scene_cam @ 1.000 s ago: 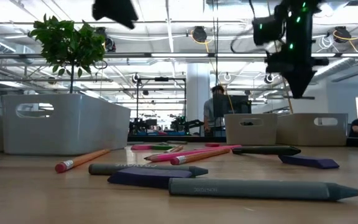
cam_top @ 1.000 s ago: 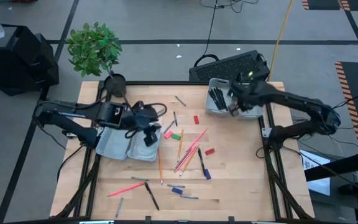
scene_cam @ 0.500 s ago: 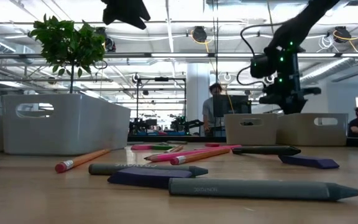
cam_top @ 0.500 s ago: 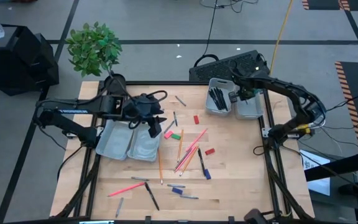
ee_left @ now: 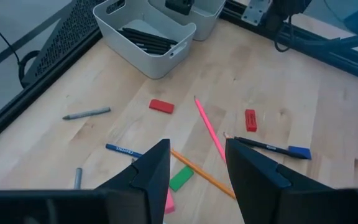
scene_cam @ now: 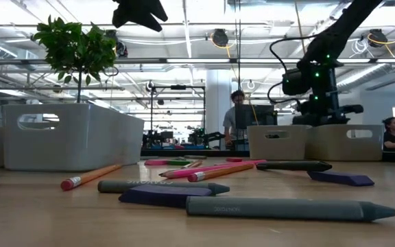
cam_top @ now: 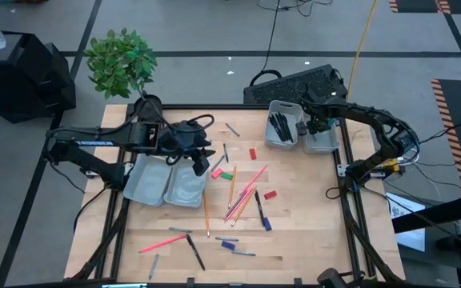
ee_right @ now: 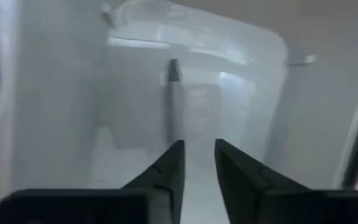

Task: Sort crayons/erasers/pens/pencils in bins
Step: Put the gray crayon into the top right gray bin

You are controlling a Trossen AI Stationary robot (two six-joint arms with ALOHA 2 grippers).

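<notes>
we've got black pens (cam_top: 279, 126) binned, right gripper (cam_top: 314, 126) parted over the neighbouring bin (cam_top: 324, 141), left gripper (cam_top: 198, 168) parted too; pencils (cam_top: 242, 196), erasers (cam_top: 253, 154) remain scattered.

No legible text anywhere. Grey crayon (scene_cam: 290, 208) near the tabletop's front edge carries a printed mark, too small to read.
</notes>
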